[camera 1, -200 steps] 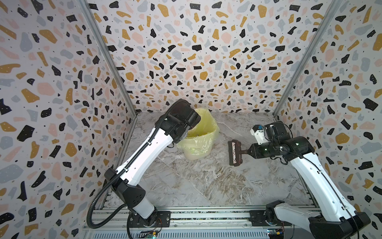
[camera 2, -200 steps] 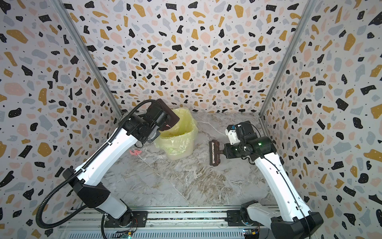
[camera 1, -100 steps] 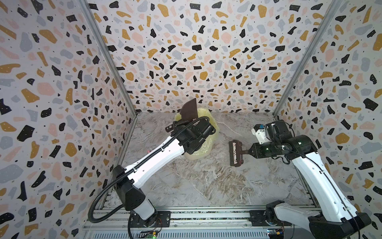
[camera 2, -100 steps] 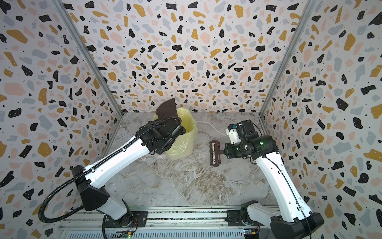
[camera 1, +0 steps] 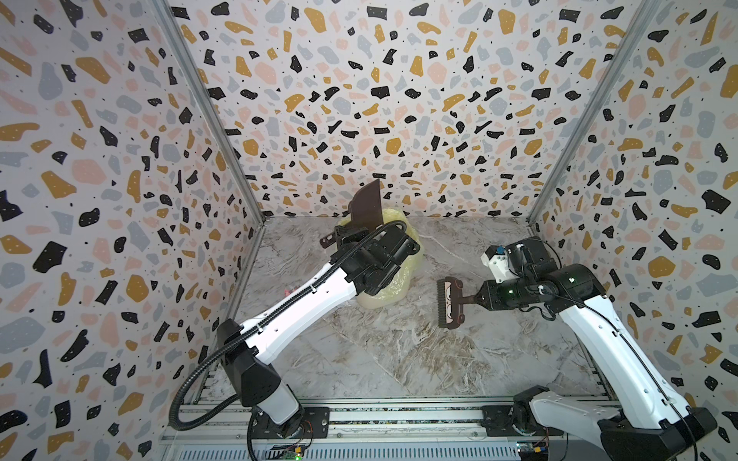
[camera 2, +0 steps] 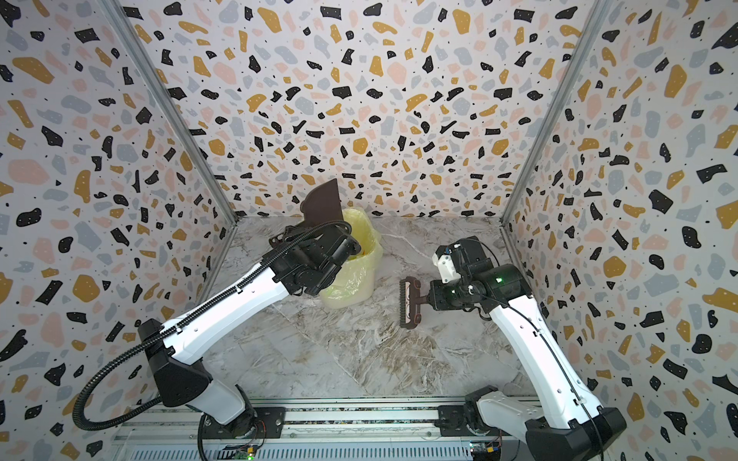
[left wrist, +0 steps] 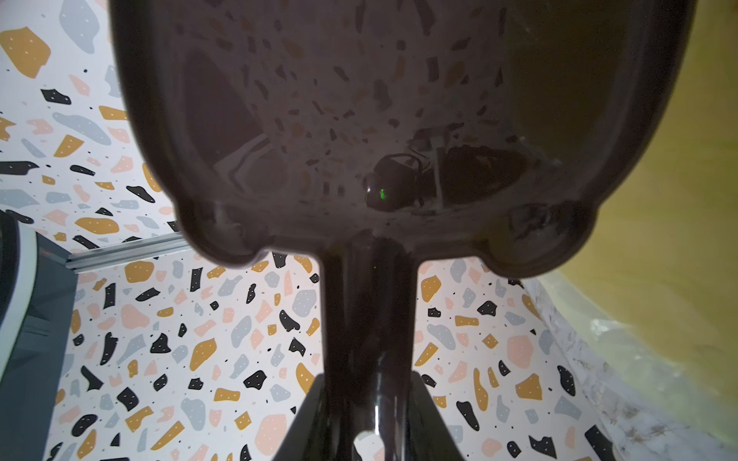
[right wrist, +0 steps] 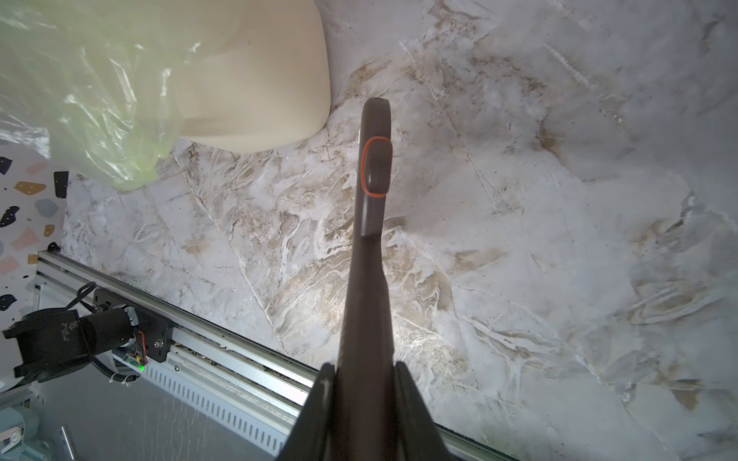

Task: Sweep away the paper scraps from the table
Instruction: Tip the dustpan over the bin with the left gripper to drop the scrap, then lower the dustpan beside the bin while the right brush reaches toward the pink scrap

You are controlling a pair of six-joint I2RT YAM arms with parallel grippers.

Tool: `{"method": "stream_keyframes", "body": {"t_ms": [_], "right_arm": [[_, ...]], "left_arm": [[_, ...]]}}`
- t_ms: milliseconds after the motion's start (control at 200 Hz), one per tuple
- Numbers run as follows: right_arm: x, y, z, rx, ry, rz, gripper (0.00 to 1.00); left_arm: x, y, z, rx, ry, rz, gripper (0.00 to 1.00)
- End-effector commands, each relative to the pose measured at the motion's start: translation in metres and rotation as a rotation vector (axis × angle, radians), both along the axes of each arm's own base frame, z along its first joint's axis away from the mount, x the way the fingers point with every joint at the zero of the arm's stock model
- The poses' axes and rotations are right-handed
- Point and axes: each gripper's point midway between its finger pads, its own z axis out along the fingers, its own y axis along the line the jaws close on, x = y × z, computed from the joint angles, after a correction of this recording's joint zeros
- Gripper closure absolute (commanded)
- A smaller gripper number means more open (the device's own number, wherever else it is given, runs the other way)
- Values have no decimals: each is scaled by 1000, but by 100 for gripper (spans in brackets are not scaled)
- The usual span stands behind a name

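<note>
Now my left gripper [left wrist: 367, 415] clamps the dustpan [camera 1: 366, 207] by its handle, tipped upright over the yellow-lined bin [camera 1: 393, 287]: the emptying step, I judge. My right gripper [right wrist: 365, 399] pinches the brush [camera 1: 449, 302] handle, beside the bin, above the table [camera 1: 399, 351]. Of the paper scraps [camera 1: 290, 288], only a pink bit shows, across the bin from the brush; next, both tools go there.

Bright, even light in both top views, only soft faint shadows on the surface [camera 1: 399, 359], mild wide-angle stretch toward the edges, glossy dustpan [left wrist: 359, 119] close, dim and blurred, mirroring the walls [left wrist: 199, 339], glare glinting on bin liner [right wrist: 88, 92].
</note>
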Motion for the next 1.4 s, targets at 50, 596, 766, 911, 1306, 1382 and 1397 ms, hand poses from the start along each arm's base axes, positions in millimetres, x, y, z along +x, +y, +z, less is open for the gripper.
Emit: {"method": "stream_keyframes", "body": {"t_ms": [50, 596, 766, 911, 1306, 1382, 1397], "right_arm": [[-17, 23, 2, 135, -7, -31, 100], [-89, 158, -7, 710, -60, 1, 100], [-87, 202, 4, 872, -130, 7, 100], [-79, 236, 11, 1009, -143, -16, 100], [-49, 341, -4, 1221, -89, -94, 100], [-41, 363, -14, 1226, -73, -121, 100], [-39, 367, -20, 1218, -67, -129, 100]], "left_arm": [[-9, -5, 13, -290, -49, -30, 100], [-50, -2, 16, -909, -69, -138, 100], [-63, -4, 7, -1019, -38, -162, 100], [-70, -2, 4, -1063, -34, -174, 100], [-81, -10, -8, -1126, 35, -237, 100], [-84, -10, -10, -1141, 48, -243, 100], [-84, -10, -11, -1144, 48, -243, 100]]}}
